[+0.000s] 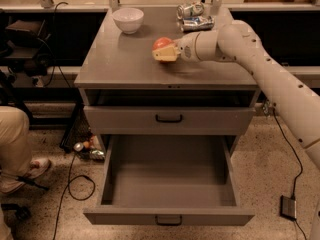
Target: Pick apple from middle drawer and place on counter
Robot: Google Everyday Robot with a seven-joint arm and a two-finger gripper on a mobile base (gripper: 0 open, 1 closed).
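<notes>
Speckled flooring, loose cables and dark shelving surround a gray cabinet, and someone's tan trouser leg point(14, 146) shows at the edge of the room. The counter point(120, 66) is a broad matte-gray top. A white bowl point(128, 19) stands well beyond the fingers toward the back, and two crushed cans point(194, 16) lie behind the wrist.

The gripper point(163, 52) hangs just above the middle of that top, reached in sideways on the long white arm point(260, 69). Its pale fingers point(166, 56) are closed around the apple point(161, 43), whose red crown shows above them. I cannot tell whether the fruit touches the surface yet.

Far below the fingers, the middle drawer point(170, 186) stands pulled out with its floor bare. The taller drawer front point(210, 120) above it is pushed in.

The placing looks like the step in hand. It would go best by lowering until the apple's underside bears on the flat top, then parting the fingers slowly. That way the round fruit is not nudged into a roll toward the front lip. Lifting straight away afterwards, away from the bowl and cans, should keep it settled.
</notes>
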